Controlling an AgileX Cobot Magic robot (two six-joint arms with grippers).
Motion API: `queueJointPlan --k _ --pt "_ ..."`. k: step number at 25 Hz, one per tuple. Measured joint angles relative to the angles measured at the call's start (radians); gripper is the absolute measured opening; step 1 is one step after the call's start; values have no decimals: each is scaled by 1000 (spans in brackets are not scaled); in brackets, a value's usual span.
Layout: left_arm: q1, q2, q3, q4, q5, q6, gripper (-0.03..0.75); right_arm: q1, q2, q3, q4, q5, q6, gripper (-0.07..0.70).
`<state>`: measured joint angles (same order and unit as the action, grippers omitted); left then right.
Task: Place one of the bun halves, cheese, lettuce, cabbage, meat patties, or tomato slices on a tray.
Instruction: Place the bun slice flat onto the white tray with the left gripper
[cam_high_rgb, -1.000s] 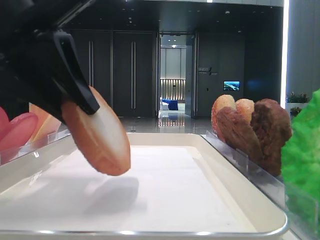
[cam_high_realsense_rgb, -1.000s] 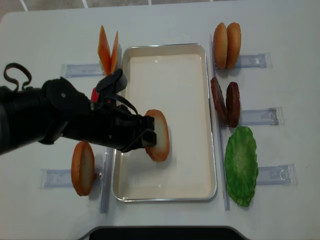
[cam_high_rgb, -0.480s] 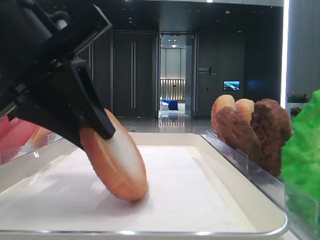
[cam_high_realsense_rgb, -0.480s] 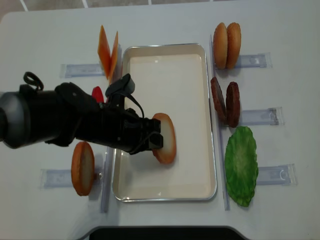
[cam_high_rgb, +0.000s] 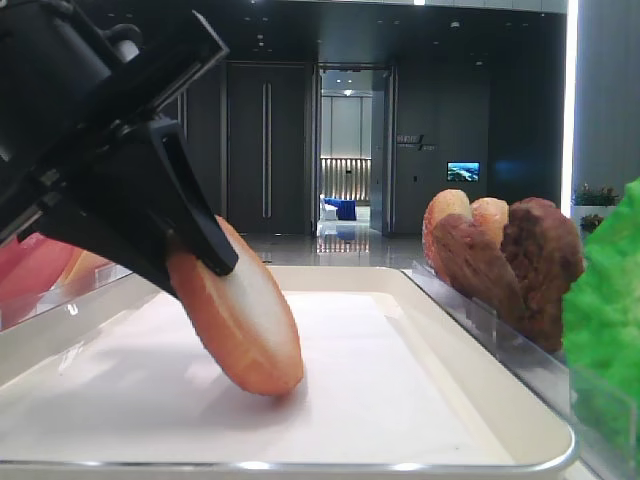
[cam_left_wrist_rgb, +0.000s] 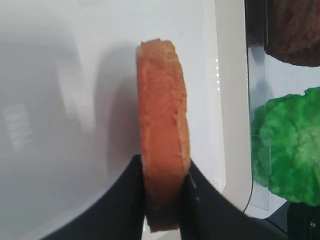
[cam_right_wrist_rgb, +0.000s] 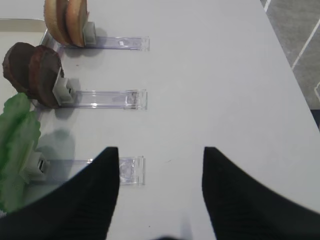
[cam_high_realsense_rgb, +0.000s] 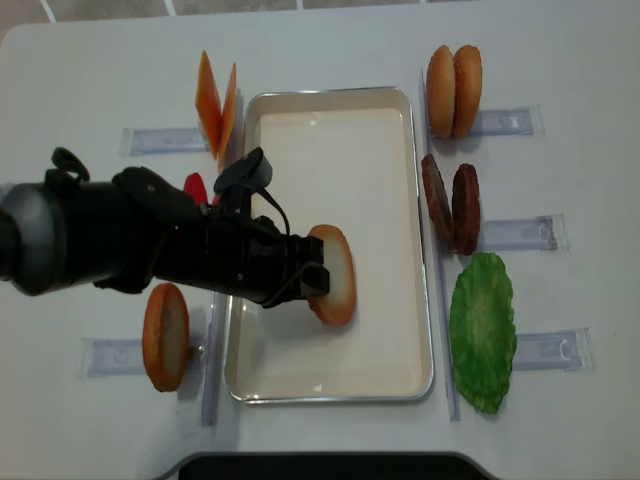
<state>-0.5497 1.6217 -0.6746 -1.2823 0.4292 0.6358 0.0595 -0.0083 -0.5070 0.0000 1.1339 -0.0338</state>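
Left gripper (cam_left_wrist_rgb: 162, 200) pinches a bun half (cam_high_realsense_rgb: 333, 274) on edge, its lower rim touching the white lining of the tray (cam_high_realsense_rgb: 425, 300), tilted, pale face toward the meat patties (cam_high_realsense_rgb: 452, 204). Right gripper (cam_right_wrist_rgb: 161, 165) hangs with fingers spread above the table (cam_right_wrist_rgb: 210, 75), near the lettuce (cam_right_wrist_rgb: 17, 145).

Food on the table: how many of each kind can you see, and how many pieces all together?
Bun halves: 4 (one in the left gripper on the tray; one at left; two at top right)
Meat patties: 2
Cheese slices: 2
Lettuce: 1
Tomato slices: 1 visible, the arm may hide more
Total: 10
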Motion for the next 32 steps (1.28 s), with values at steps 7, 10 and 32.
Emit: queueJointPlan --k 7,10,32 --pt "0 0 0 0 0 0 139 0 0 0 0 0 0 361" --pt "0 0 0 0 0 -1 148 0 0 0 0 0 0 361" --pt "0 0 0 152 87 -186 526 0 0 0 0 0 0 360"
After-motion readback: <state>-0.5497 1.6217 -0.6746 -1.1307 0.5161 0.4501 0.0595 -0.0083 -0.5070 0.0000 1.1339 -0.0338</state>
